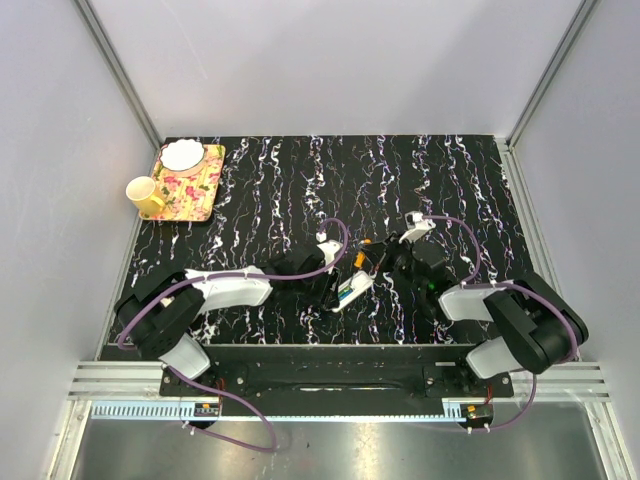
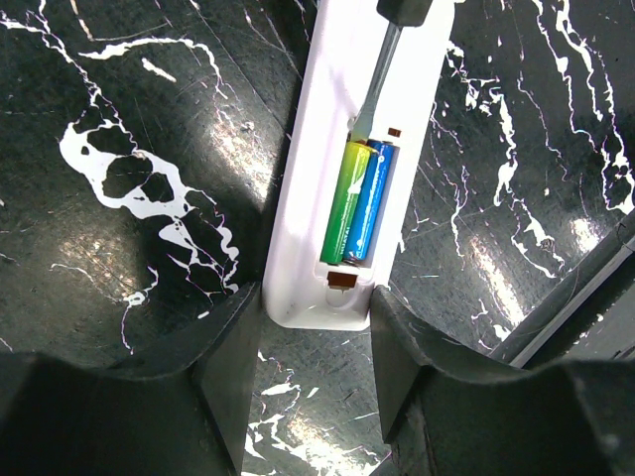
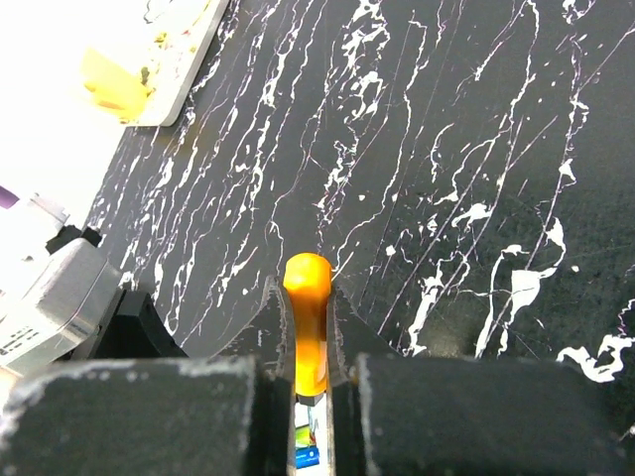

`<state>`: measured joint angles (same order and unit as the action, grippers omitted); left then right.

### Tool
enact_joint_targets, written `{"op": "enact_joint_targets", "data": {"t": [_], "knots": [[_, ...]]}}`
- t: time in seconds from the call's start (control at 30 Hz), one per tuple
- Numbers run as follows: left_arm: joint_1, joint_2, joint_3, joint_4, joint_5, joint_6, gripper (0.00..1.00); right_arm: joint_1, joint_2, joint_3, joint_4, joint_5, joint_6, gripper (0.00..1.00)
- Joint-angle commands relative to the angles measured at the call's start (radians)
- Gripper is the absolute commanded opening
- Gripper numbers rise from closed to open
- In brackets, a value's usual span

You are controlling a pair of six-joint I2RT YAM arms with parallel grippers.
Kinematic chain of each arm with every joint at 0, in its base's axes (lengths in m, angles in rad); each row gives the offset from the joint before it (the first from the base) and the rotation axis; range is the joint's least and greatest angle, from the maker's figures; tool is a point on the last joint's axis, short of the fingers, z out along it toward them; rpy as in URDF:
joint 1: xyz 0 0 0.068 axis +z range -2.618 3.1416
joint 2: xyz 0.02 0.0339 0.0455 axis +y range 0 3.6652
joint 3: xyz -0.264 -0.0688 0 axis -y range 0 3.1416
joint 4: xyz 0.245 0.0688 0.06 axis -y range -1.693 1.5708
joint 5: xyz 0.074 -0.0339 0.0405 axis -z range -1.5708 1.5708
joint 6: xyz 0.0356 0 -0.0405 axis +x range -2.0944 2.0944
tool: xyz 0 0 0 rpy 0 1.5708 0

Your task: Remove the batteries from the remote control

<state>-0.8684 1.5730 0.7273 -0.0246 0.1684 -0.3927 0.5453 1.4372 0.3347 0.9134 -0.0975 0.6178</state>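
Note:
The white remote [image 2: 313, 169] lies on the black marbled table with its battery bay open. A green battery [image 2: 344, 198] and a blue battery [image 2: 369, 203] sit side by side in the bay. My left gripper [image 2: 316, 299] is shut on the remote's near end, one finger on each side. My right gripper [image 3: 306, 297] is shut on the orange handle of a screwdriver [image 3: 309, 317]. The screwdriver's metal shaft [image 2: 375, 84] reaches into the far end of the bay, at the batteries' tips. In the top view both grippers meet at the remote [image 1: 352, 292].
A floral tray [image 1: 205, 190] with a white bowl [image 1: 182, 155] stands at the back left, with a yellow mug [image 1: 145, 195] beside it. White enclosure walls ring the table. The two arms crowd the near middle.

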Motion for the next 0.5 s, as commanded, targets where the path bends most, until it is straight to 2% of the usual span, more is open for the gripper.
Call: {"op": "enact_joint_targets", "data": {"t": [0.0, 0.23, 0.47], "knots": [[0.005, 0.081, -0.006, -0.005, -0.038, -0.011, 0.27, -0.001, 0.055, 0.012, 0.068, -0.247, 0.151, 0.00], [0.005, 0.082, -0.006, -0.005, -0.037, -0.012, 0.26, -0.022, 0.094, 0.017, 0.116, -0.295, 0.168, 0.00], [0.006, 0.085, -0.008, -0.008, -0.044, -0.014, 0.25, -0.024, -0.035, 0.052, -0.066, -0.237, 0.065, 0.00]]}}
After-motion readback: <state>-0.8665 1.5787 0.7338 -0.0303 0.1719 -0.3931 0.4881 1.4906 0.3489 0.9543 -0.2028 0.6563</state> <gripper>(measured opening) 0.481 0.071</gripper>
